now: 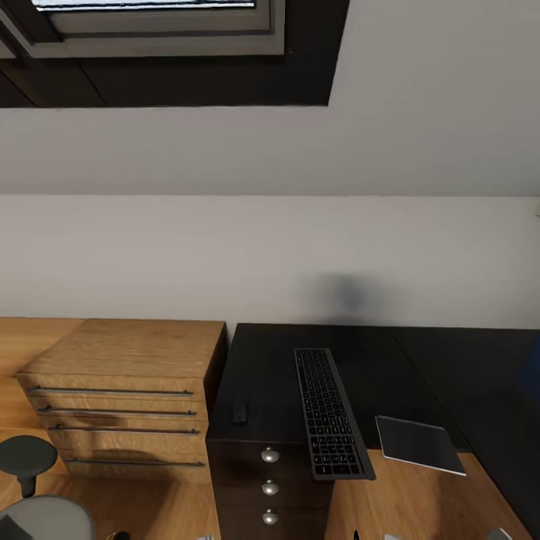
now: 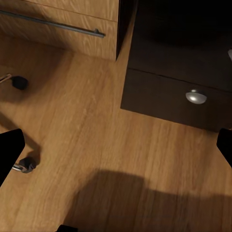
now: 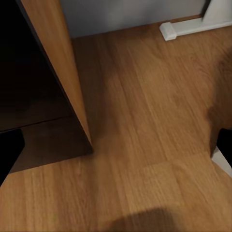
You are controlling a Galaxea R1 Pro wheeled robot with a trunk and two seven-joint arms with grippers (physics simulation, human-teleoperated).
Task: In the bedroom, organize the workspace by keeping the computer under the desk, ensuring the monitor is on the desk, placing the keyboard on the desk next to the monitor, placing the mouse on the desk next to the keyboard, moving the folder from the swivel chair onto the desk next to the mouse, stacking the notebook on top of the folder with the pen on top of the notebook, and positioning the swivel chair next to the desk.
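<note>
The desk [image 1: 390,352] stands against the wall [image 1: 270,255], with a chest of drawers [image 1: 124,390] just beside it on the left. The keyboard [image 1: 330,411] lies on the desk, running front to back, its near end reaching the front edge over the drawer unit [image 1: 270,487]. The mouse [image 1: 240,411] sits to the keyboard's left, near it but apart. A tablet [image 1: 418,444] lies to the keyboard's right, overhanging the desk's front edge. The swivel chair [image 1: 34,487] stands on the floor [image 2: 96,145] before the chest
</note>
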